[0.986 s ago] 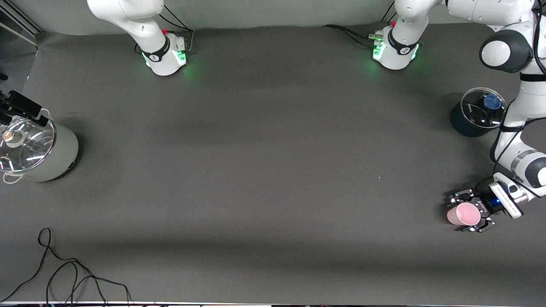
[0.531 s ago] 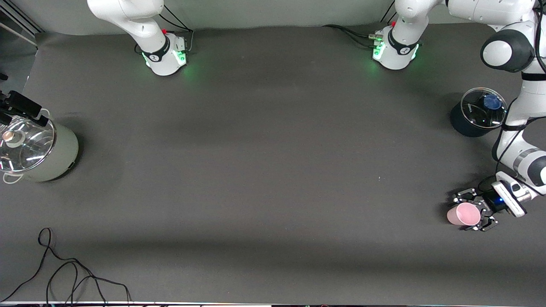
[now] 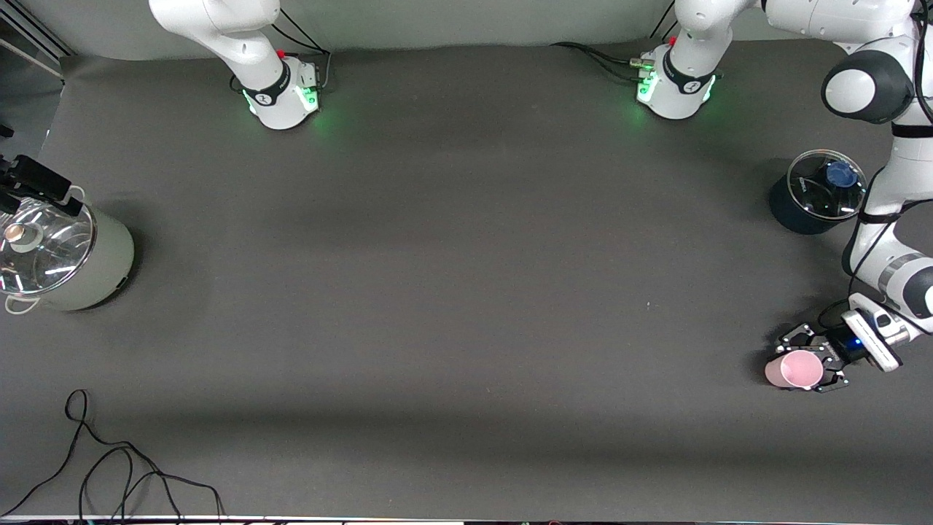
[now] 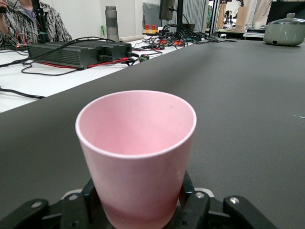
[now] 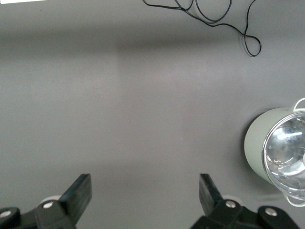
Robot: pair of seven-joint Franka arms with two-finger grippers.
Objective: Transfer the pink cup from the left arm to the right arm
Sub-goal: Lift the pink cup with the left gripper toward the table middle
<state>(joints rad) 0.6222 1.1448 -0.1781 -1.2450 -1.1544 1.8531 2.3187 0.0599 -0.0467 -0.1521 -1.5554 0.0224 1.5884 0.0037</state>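
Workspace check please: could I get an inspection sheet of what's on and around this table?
Surface: dark grey mat, bare in the middle.
Job's things: pink cup upright, at the left arm's end.
Clutter: pale green pot with glass lid; dark pot with glass lid.
Hands: left hand shut on the pink cup; right hand open, waiting above the mat beside the pale green pot.
Cables: loose black cable on the mat.
Surroundings: bench with electronics.
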